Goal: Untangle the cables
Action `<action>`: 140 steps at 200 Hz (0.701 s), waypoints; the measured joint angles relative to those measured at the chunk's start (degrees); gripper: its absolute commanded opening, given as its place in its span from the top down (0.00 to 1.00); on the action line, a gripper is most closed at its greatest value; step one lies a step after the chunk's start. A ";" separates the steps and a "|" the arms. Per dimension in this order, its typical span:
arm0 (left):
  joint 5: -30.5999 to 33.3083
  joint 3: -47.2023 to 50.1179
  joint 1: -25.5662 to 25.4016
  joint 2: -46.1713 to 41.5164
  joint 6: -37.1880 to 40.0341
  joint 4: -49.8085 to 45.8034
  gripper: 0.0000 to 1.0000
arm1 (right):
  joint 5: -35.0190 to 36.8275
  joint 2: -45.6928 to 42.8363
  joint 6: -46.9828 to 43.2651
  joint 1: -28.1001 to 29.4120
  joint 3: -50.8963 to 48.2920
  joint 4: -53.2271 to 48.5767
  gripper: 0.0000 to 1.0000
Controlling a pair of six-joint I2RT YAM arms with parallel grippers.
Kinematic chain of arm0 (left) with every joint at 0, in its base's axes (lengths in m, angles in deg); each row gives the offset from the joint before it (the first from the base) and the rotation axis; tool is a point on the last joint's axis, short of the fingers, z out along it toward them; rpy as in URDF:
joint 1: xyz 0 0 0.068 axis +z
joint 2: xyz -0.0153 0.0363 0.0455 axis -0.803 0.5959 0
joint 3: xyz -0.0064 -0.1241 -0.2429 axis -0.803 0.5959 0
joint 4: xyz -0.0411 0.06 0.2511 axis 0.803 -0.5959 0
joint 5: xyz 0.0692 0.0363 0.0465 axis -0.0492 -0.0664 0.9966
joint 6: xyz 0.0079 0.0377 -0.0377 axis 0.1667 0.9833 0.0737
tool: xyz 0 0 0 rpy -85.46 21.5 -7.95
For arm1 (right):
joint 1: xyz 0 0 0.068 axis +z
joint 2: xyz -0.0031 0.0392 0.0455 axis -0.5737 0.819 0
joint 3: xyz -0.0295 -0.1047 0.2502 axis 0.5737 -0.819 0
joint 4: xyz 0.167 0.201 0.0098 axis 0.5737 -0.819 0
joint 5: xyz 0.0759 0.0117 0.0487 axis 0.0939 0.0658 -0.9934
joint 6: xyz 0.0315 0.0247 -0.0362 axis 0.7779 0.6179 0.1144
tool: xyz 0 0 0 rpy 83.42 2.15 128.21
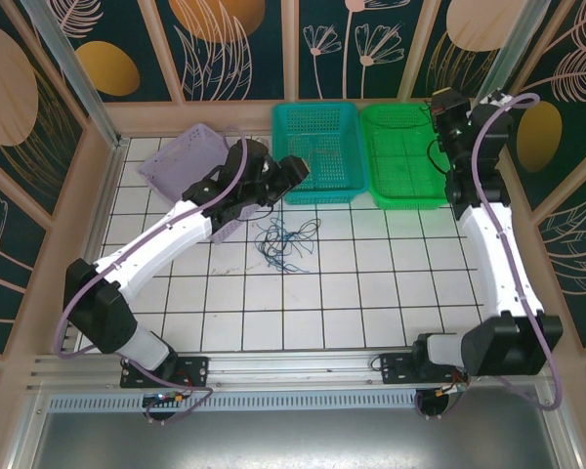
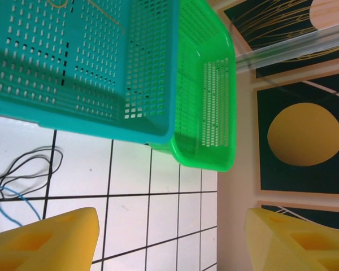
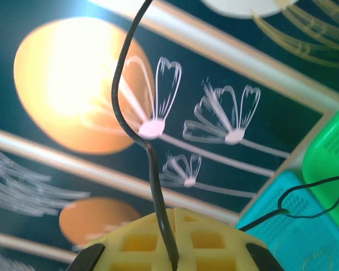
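Beside our empty, wide-spread left gripper (image 2: 169,237), cables (image 1: 285,242) sprawl on the white-tiled table (image 1: 371,293); our right gripper (image 3: 172,251) pinches a black cable (image 3: 153,169) curving away from its fingers.

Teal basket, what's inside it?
Inside the teal basket, thin cables lie on the mesh floor. From the top camera the left gripper covers its near left corner, hiding whatever lies beneath.
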 measured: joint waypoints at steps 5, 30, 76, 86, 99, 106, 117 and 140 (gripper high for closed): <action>-0.07 0.26 0.00 -0.28 0.00 0.00 0.32 | 0.74 1.01 0.74 -0.50 -0.44 1.68 1.00; -0.09 1.38 0.00 -2.03 0.02 0.48 0.32 | 3.02 6.56 4.68 -2.60 -3.85 9.94 1.00; -0.09 4.85 0.00 -4.90 0.00 1.66 0.32 | -3.23 20.37 15.96 -4.59 -13.33 17.59 0.86; -0.09 5.53 0.00 -5.22 0.00 1.70 0.32 | -6.08 22.93 18.01 -4.57 -14.84 16.52 0.72; -0.09 6.38 0.00 -5.66 0.00 1.68 0.32 | -8.63 23.93 20.02 -4.15 -16.57 13.46 0.57; -0.09 6.80 0.00 -5.81 0.00 1.70 0.32 | -9.73 23.74 20.59 -3.87 -17.14 11.63 0.49; -0.11 7.23 0.00 -5.95 0.00 1.70 0.32 | -10.49 22.84 21.18 -3.50 -17.14 8.81 0.38; -0.20 7.80 0.00 -5.97 0.00 1.92 0.33 | -10.62 17.51 19.67 -2.91 -15.58 0.81 0.33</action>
